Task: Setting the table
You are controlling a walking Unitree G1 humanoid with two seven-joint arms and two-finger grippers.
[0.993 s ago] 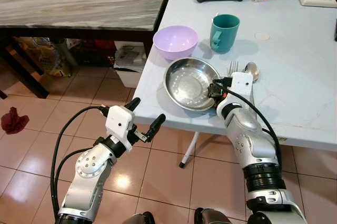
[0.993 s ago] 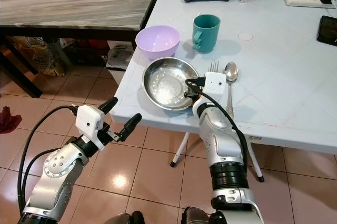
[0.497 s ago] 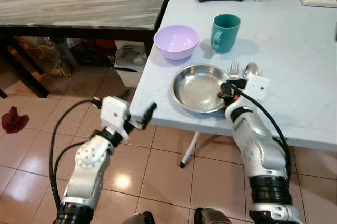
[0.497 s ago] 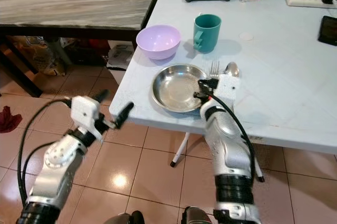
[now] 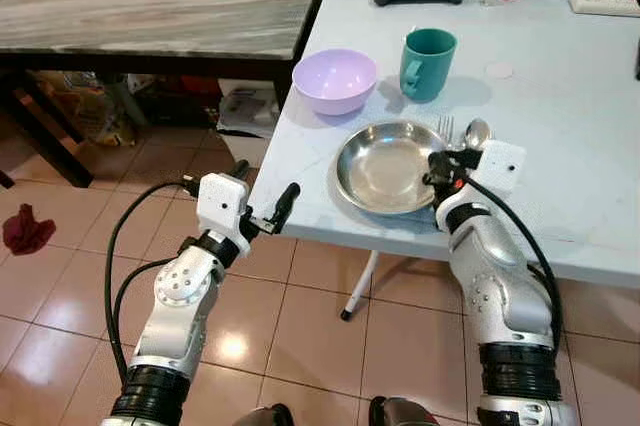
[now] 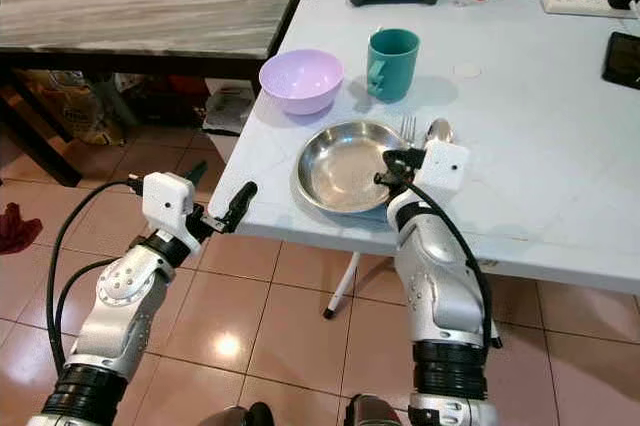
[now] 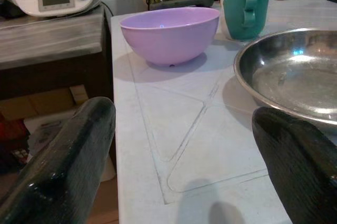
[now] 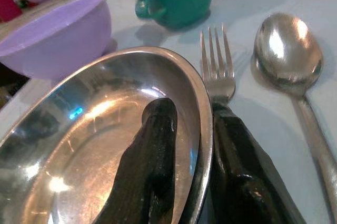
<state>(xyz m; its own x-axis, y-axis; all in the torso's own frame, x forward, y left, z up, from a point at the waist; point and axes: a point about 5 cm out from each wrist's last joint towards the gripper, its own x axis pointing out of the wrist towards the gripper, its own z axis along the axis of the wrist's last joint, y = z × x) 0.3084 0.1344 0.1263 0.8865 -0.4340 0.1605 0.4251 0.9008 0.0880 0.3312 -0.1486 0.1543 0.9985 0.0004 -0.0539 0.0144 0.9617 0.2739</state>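
Shiny silver steel plate (image 5: pixel 385 164) pinched by black right gripper (image 8: pixel 195 153); silver fork (image 8: pixel 217 66) and spoon (image 8: pixel 288 56) just beyond it. Lilac bowl (image 5: pixel 334 79), teal mug (image 5: pixel 427 62) farther off. Pale blue-white table (image 5: pixel 560 116). Black-fingered left gripper (image 5: pixel 262 201), white housing. Terracotta floor tiles (image 5: pixel 60 276).

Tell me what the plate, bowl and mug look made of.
Plate: probably stainless steel, since it is silvery with mirror-like reflections. Bowl: likely plastic, being matte lilac with a soft sheen. Mug: teal, smooth and opaque; plastic or glazed ceramic, hard to tell.
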